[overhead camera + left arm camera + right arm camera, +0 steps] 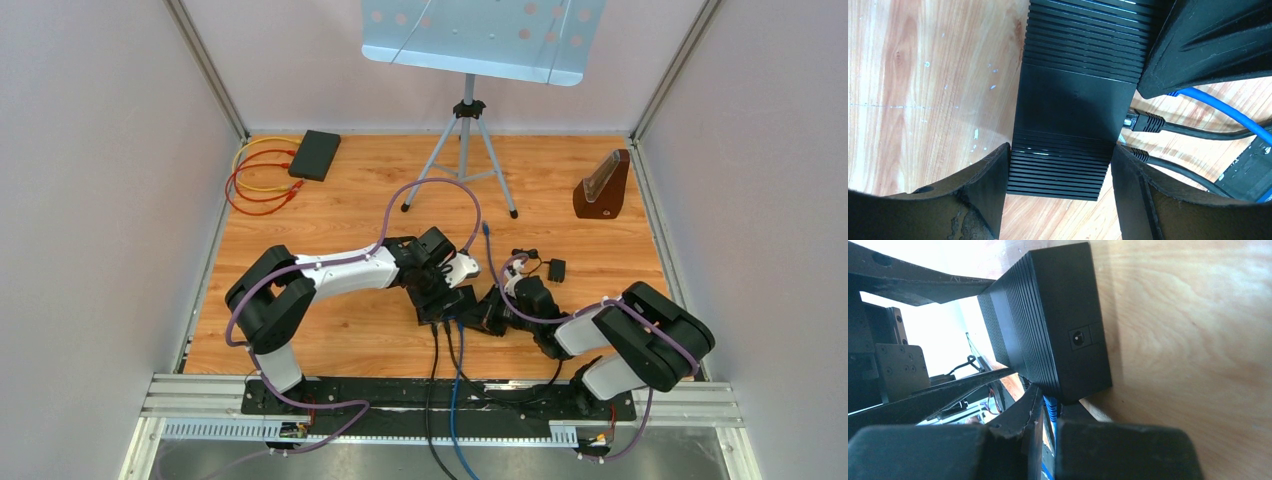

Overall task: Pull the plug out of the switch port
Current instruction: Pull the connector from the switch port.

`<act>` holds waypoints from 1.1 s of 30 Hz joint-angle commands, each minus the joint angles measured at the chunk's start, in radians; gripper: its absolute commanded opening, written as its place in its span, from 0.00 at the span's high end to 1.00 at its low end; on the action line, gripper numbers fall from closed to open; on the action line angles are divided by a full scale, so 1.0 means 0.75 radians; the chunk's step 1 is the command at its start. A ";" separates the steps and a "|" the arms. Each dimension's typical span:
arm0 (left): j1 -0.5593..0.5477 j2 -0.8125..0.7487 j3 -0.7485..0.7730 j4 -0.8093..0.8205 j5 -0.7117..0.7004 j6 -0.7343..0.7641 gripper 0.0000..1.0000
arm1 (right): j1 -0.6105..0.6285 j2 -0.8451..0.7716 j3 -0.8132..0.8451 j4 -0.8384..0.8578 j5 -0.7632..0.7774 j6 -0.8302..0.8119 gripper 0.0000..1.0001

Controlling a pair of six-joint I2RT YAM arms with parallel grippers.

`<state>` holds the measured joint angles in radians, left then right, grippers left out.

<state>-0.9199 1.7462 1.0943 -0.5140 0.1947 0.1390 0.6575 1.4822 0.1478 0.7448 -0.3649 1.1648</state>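
Observation:
The switch is a black ribbed box lying on the wooden table. My left gripper is shut on the switch, one finger on each side of it. Two black plugs sit in its port side, and a blue cable runs off to the right. In the right wrist view the blue plug sits between the fingers of my right gripper, which is shut on it right at the switch. From above, the two grippers meet at the switch, with the cables trailing to the near edge.
A tripod music stand stands at the back centre. A brown wedge-shaped object is at the back right. A second black box with red and yellow cables lies at the back left. A small black adapter lies near the right arm.

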 commanded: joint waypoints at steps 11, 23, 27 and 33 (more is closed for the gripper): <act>-0.046 0.063 -0.024 0.061 0.063 -0.011 0.46 | 0.019 0.069 0.110 -0.205 -0.194 -0.299 1.00; -0.046 0.073 -0.023 0.068 0.049 -0.025 0.47 | 0.015 -0.086 0.131 -0.423 -0.110 -0.311 1.00; -0.045 0.076 -0.016 0.063 0.034 -0.021 0.48 | 0.014 -0.142 0.075 -0.297 -0.260 -0.289 1.00; -0.046 0.093 0.008 0.056 0.032 -0.017 0.48 | 0.013 -0.271 0.039 -0.342 -0.230 -0.298 1.00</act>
<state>-0.9436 1.7481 1.0992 -0.5289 0.2016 0.1268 0.6476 1.3510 0.1864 0.5102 -0.4397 0.9684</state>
